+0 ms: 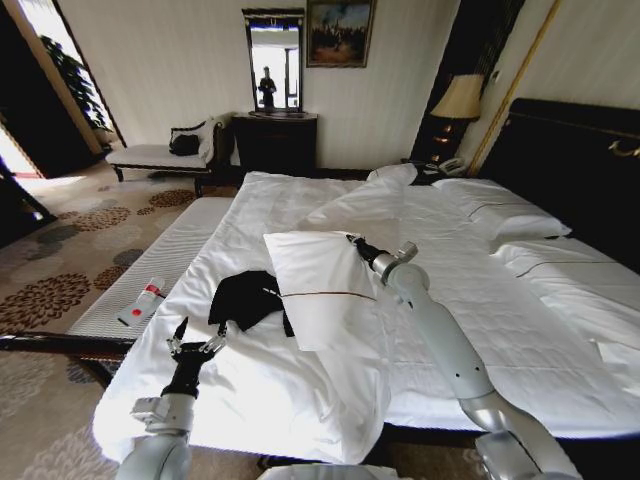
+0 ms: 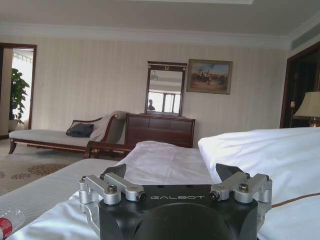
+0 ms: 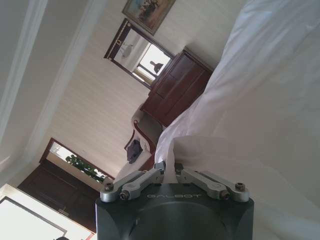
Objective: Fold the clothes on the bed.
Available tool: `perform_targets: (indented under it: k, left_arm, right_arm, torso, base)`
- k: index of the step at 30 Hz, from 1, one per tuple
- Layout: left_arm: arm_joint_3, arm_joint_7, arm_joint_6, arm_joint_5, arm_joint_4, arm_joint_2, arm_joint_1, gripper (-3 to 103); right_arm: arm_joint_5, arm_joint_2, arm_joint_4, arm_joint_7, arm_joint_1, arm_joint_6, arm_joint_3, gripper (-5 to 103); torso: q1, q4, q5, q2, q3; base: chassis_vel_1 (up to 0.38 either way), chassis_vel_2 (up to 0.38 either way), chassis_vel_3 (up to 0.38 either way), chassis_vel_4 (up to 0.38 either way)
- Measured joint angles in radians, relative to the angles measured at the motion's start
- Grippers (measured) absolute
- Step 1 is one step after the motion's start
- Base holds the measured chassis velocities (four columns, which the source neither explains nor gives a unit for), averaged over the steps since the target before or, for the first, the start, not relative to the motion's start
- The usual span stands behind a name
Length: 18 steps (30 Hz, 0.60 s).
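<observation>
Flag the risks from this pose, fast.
1. Right tool is shut on the pillow, which hangs over the black T-shirt; dropped, it would likely cover the shirt.
2. Left tool is open beside the shirt; reaching in may snag the duvet.

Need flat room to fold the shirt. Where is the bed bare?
Bare sheet lies right of the right arm, toward the pillows, and ahead beyond the raised pillow. It is crowded near the shirt, between left gripper and that pillow.
</observation>
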Motion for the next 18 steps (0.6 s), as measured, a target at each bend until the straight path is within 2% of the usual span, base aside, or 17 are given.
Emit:
perform_targets:
  k: [4, 9, 18]
  left_arm:
    - [0.0, 0.0, 0.0, -0.001, -0.001, 0.006, -0.001, 100]
    - [0.003, -0.001, -0.004, -0.006, -0.001, 0.012, -0.003, 100]
    - [0.039, -0.001, -0.002, -0.007, -0.027, 0.0, -0.017, 100]
  right_arm:
    - [-0.011, -0.023, 0.066, -0.037, -0.064, 0.037, 0.051, 1]
    - [-0.013, -0.043, 0.173, -0.081, -0.207, 0.094, 0.171, 1]
    - [-0.054, -0.04, 0.307, -0.182, -0.395, 0.185, 0.364, 1]
  torso:
    - [0.0, 0.0, 0.0, 0.0, 0.0]
    - [0.0, 0.0002, 0.0, 0.0, 0.0]
    - [0.0, 0.0, 0.0001, 0.0, 0.0]
  base:
    - [0.0, 0.0, 0.0, 0.0]
    - [0.0, 0.0, 0.0, 0.0]
    - [0.0, 0.0, 0.0, 0.0]
